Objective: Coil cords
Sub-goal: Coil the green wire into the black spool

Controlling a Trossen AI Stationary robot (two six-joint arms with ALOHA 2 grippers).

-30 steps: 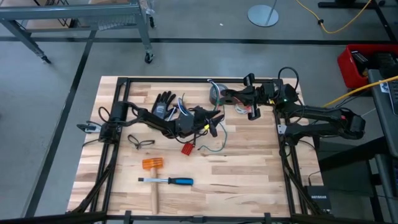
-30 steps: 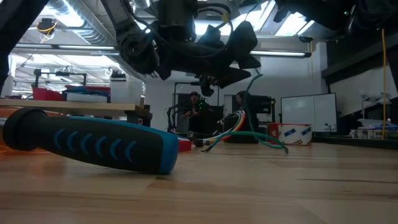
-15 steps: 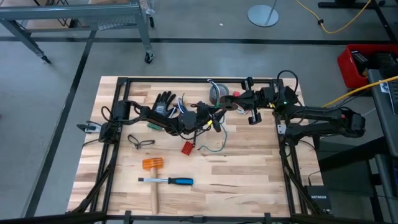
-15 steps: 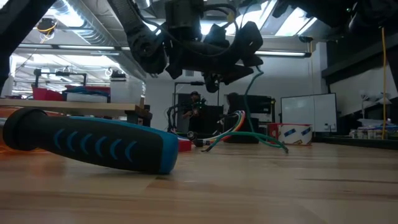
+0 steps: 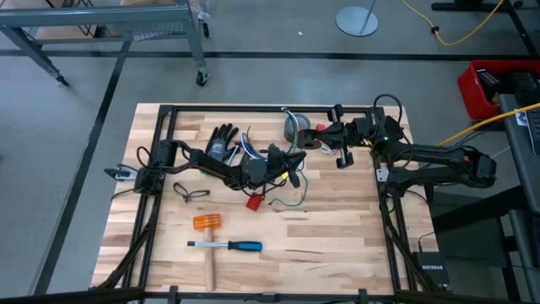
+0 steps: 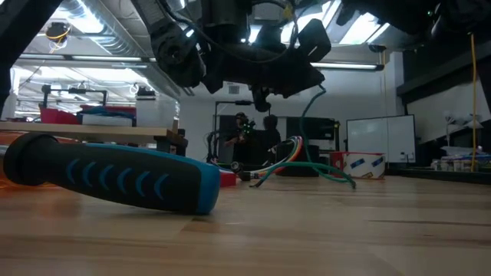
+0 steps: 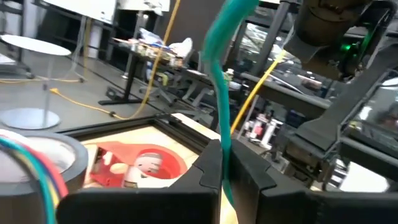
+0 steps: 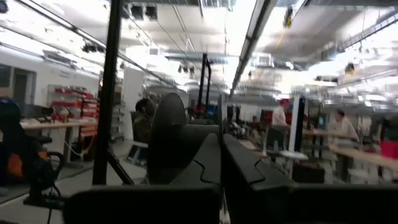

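Observation:
The cords, a bundle of coloured strands (image 5: pixel 287 192), lie on the table's middle and show in the low view as the bundle (image 6: pixel 285 157). My left gripper (image 5: pixel 293 163) hovers just above them, shut on one green strand (image 7: pixel 219 81). A thin black cord (image 5: pixel 191 192) lies loose to the left. My right gripper (image 5: pixel 310 135) is shut on a black round spool, raised beside the grey tape roll (image 5: pixel 294 127); in its own wrist view the right gripper (image 8: pixel 219 155) points out into the room. My left gripper pinches the green strand (image 7: pixel 224 142) between its two shut fingers, which come in about level from the table's left and lie across it. The strand curves down from the gripper (image 6: pixel 307 115), slack, and its lower part (image 6: pixel 337 178) rests on the table with the bundle.
A black glove (image 5: pixel 221 139) lies behind my left arm. A small red piece (image 5: pixel 253 201) sits near the bundle. A hammer with an orange head (image 5: pixel 207 223) and a blue-handled screwdriver (image 5: pixel 236 246) lie toward the near edge. A red tape ring (image 7: pixel 143 165) sits by the roll.
My left gripper has shut on the green strand, its fingers wide apart a second ago and together now. The strand now runs from the fingers down to the bundle, which has stayed on the table.

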